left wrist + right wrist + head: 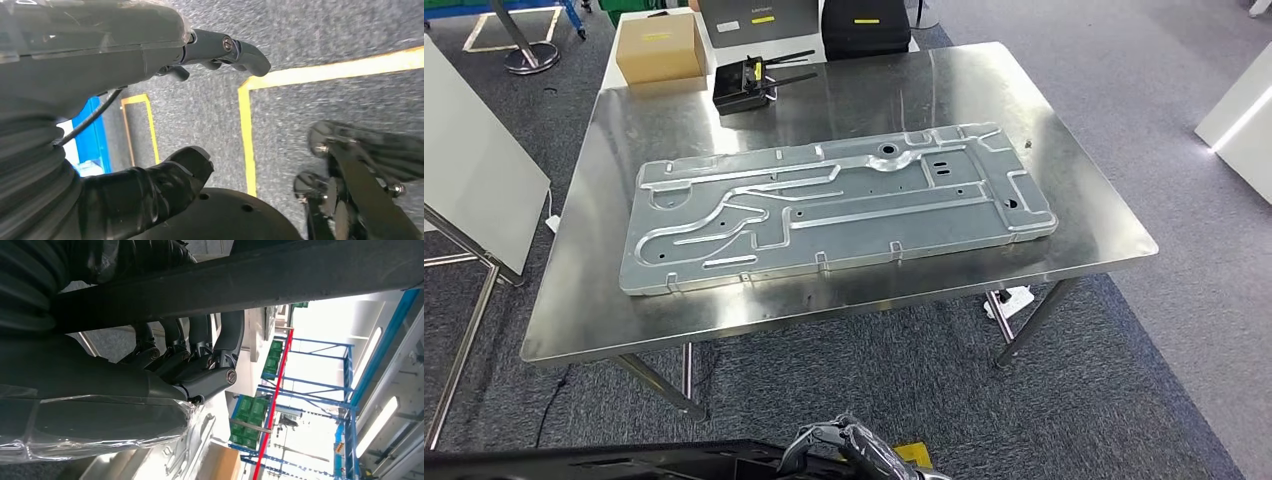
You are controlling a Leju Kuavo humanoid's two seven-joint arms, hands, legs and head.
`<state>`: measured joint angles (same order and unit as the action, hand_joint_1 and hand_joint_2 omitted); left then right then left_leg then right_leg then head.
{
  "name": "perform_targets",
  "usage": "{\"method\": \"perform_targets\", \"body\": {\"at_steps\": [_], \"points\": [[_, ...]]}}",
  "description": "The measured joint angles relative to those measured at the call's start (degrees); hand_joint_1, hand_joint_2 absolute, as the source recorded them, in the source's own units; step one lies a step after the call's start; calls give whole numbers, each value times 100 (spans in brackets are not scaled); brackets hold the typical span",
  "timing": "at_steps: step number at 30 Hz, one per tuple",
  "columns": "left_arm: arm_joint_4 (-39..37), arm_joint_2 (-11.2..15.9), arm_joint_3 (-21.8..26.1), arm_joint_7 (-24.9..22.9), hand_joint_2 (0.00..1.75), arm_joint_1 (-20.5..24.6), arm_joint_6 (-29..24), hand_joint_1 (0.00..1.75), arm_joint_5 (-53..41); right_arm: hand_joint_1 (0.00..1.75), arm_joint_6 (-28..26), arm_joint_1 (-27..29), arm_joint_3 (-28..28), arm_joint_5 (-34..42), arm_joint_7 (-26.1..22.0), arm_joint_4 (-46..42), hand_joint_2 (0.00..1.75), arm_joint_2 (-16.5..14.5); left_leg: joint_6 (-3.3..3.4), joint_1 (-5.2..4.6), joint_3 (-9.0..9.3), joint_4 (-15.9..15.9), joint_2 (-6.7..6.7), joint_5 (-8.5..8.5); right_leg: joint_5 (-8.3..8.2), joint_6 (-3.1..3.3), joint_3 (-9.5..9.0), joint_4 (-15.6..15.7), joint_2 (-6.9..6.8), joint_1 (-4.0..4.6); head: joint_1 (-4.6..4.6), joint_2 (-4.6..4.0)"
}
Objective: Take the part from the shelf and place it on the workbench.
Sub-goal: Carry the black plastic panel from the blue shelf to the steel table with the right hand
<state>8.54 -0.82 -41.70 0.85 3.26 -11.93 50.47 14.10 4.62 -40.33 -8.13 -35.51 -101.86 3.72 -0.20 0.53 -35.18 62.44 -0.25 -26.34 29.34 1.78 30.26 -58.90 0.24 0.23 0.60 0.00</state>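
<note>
Head view, near edge: right hand (844, 445) low at the frame bottom, fingers curled over a long dark part (624, 462) that runs along the lower edge. Right wrist view: dark fingers (200, 352) wrap around the same dark bar (280, 277), thumb side closed against it; the hand grips the part. The part sits below and short of the desk, over the grey carpet (984, 400), not on the desk surface.

Left hand (165, 115) seen from its wrist camera: thumb (175, 175) and upper fingers (235, 50) spread apart, nothing between them; hand open, above carpet marked with yellow tape lines (247, 130).

Next out: stainless desk (1084, 190) on angled metal legs. A large stamped sheet-metal panel (834, 210), ribbed and pierced with holes, lies flat across the middle of the desk, long axis running left to right, slightly skewed.

Far edge of desk: black device with antenna-like rods (749, 85), standing just beside a cardboard box (659, 45) to its left. Beyond the desk: a dark case (864, 25) with a yellow label. A white board (474, 170) leans at left, close beside the desk.
</note>
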Motion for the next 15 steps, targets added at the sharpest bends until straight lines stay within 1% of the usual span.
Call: {"method": "perform_targets", "body": {"at_steps": [1,2,3,5,6,7,8,9,10,11,12,13,14,15], "points": [[-1,3,0,0,175,3,0,0,0,175,0,1,0,-1,-1,-1,175,1,28,-15,90,-224,1,77,30,-28,-15,-2,-2,6,0,0],[-1,5,0,0,175,7,0,0,0,175,0,1,0,-1,0,-1,175,1,53,-32,126,-307,0,60,51,-58,-14,0,-4,7,0,0],[-2,6,0,0,175,12,0,0,0,175,0,1,0,-1,0,-2,175,2,73,-47,139,-341,-3,37,65,-87,-19,8,-8,7,-2,0],[-1,1,-1,-3,175,9,-1,0,3,175,2,1,0,-2,0,-10,175,3,127,-20,197,-404,-8,30,114,-148,-40,-15,-14,4,-1,1],[-1,-3,-2,-5,175,6,-2,0,5,175,3,0,1,-2,-1,-15,175,5,156,-3,240,-445,-4,26,185,-175,4,-140,-15,4,0,1],[-1,-6,-3,-7,175,6,-3,0,8,175,5,-1,1,-2,-3,-21,175,7,187,15,285,-481,0,18,299,-204,119,-383,-15,-2,1,1],[0,-7,-3,-8,175,8,-4,0,10,175,6,1,2,-1,-4,-22,175,8,211,11,315,-491,5,-4,436,-225,311,-731,-15,-18,2,0],[0,-7,-4,-7,175,13,-4,0,10,175,7,6,2,-1,-4,-22,175,11,230,10,337,-490,8,-30,574,-243,550,-1120,-14,-35,1,0],[0,-7,-6,-7,175,16,-4,0,11,175,8,12,2,-1,-2,-21,175,16,238,10,363,-488,6,-59,642,-261,770,-1440,-15,-55,1,0],[0,-7,-8,-7,175,15,-4,0,13,175,8,18,2,-1,1,-20,175,21,232,10,401,-486,2,-93,600,-277,915,-1589,-16,-75,1,0],[-1,-8,-12,-8,175,11,-4,0,14,175,9,21,2,-1,1,-19,175,27,218,13,449,-484,-3,-130,441,-288,953,-1524,-18,-93,2,0],[-1,-11,-15,-9,175,6,-4,0,15,175,9,22,2,-1,1,-19,175,32,198,17,510,-481,-7,-173,186,-295,879,-1246,-20,-111,2,0],[0,-15,-18,-10,175,2,-4,0,15,175,9,21,2,-1,1,-19,175,35,174,21,562,-479,-10,-221,-71,-294,735,-854,-21,-124,3,0],[-1,-20,-21,-10,175,4,-4,0,15,175,9,21,2,-1,0,-20,175,38,142,16,605,-469,-13,-269,-238,-285,585,-499,-22,-117,4,0]]}}
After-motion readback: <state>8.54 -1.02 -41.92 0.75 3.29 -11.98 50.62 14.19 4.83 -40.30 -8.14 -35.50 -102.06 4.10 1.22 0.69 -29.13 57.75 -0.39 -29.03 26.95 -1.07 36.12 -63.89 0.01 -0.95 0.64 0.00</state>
